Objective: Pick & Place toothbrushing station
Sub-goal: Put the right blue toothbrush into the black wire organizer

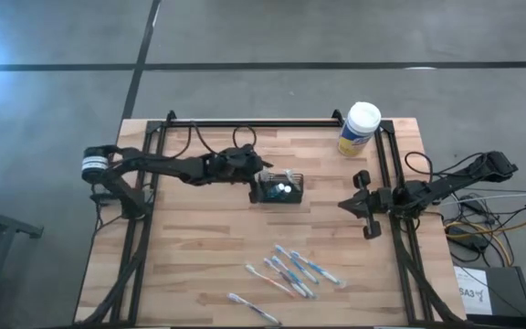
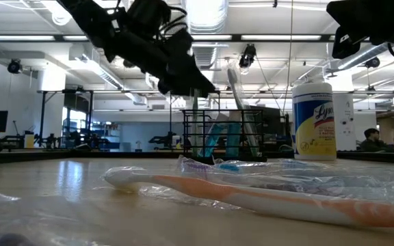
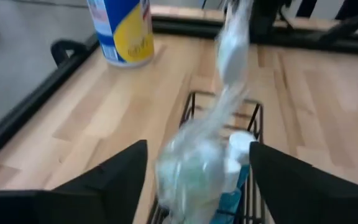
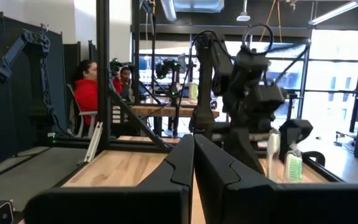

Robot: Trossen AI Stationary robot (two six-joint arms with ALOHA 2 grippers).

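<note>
Wooden table [image 1: 199,247]: left end effector [image 1: 256,183] spread above the toothbrushing station [image 1: 278,189]; right end effector [image 1: 365,206] pressed together.

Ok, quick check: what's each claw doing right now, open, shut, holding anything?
Left claw: open above the black caddy, a wrapped toothbrush standing between its fingers, no grip.
Right claw: shut, empty, at the table's right edge.

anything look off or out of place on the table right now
Nothing is spilled or broken. The wrapped toothbrushes lie scattered at loose angles on the table's near part. One wrapped toothbrush stands tilted in the black caddy, between the open left gripper's fingers. The right gripper waits shut at the right edge.
</note>
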